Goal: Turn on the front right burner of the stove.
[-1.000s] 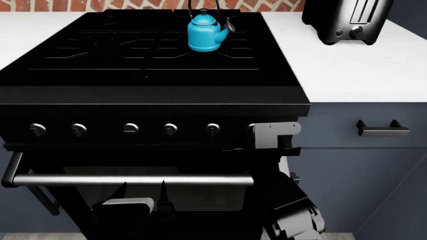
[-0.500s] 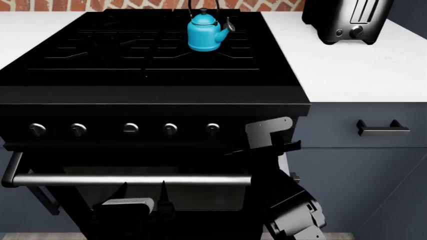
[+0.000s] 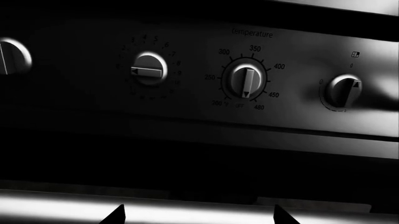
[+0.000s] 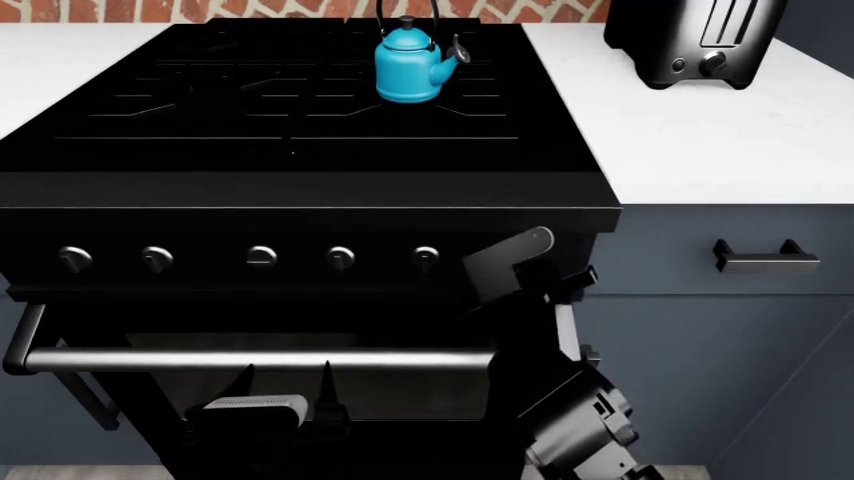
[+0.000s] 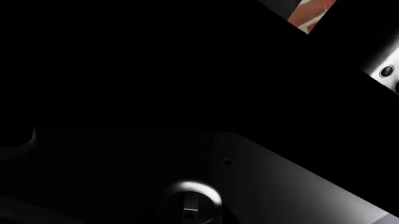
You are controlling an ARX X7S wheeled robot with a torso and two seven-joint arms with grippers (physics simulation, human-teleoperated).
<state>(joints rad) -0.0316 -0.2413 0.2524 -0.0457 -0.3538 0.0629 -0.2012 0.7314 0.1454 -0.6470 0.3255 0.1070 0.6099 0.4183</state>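
My right claw (image 4: 514, 262) tilted against matte black stove (image 4: 307, 190) front, over sixth silvery knob; grip state unclear; neighbouring knob (image 4: 426, 257) at nine o'clock, left claw farther

In the head view, the right arm's grey-and-black pincer (image 4: 514, 268) covers the rightmost spot in the knob row of the large matte black stove (image 4: 307, 190), at centre right of the frame, so the sixth small round silvery knob is hidden and whether the jaws are apart or closed cannot be told. The black-and-chrome toaster (image 4: 687, 40) is cut off by the top edge at upper right, as is the arched handle of the bright blue kettle (image 4: 411, 62). The right wrist view is almost wholly black, with a dim round knob (image 5: 188, 205) cut by the bottom edge, and in the left wrist view the silvery knob (image 3: 11, 56) at far left is cropped by the frame edge, the numerals around the second round dial (image 3: 149, 68) being too faint to read surely.
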